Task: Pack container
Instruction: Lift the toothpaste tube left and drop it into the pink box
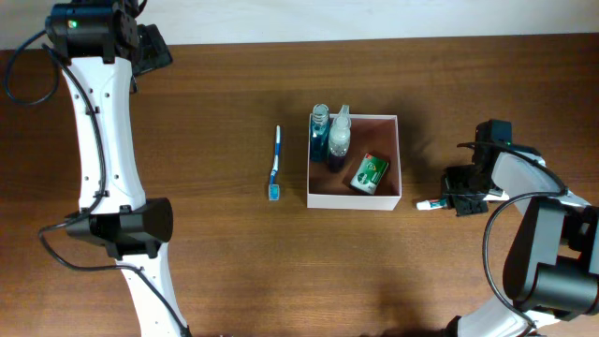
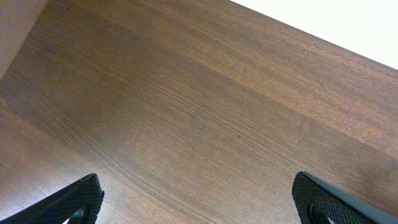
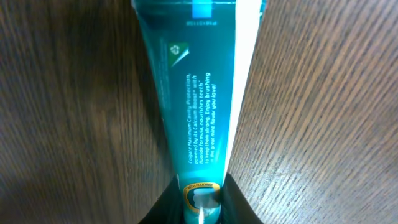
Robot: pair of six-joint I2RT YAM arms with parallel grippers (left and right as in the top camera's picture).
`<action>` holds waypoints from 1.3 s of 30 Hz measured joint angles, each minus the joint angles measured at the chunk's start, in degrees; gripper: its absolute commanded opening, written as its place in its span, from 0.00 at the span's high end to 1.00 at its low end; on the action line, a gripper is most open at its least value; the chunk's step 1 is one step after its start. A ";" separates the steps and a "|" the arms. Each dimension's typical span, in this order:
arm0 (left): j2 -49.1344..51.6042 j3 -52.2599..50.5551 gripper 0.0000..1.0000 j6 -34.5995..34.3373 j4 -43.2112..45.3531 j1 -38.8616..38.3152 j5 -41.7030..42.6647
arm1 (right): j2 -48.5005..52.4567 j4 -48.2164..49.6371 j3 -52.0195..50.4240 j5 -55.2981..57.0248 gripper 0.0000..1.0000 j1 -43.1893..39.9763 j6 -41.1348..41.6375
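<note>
The square shallow cardboard box (image 1: 354,200), white outside and pinkish-brown inside, stands open near the middle of the brown wooden surface (image 1: 215,262). At its far wall are a blue bottle (image 1: 320,131) and, just beside it, a clear bottle with a white cap (image 1: 339,139). A small green carton (image 1: 370,173) lies in the near right corner.

A blue and white toothbrush (image 1: 275,167) lies on the surface to the left of the box, apart from it. To the right of the box lies a teal and white toothpaste tube (image 1: 430,204) (image 3: 199,93). The right gripper (image 1: 465,192) (image 3: 202,200) is down on it, and its jaws are pressed narrow on one end of the tube.

The left gripper (image 1: 148,49) (image 2: 200,202) hangs over bare wood at the far left corner, its jaws wide and holding nothing.
</note>
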 measured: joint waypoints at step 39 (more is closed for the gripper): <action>0.00 0.00 0.01 -0.02 0.00 0.00 0.00 | 0.24 -16.57 34.45 -14.62 0.82 14.01 -42.10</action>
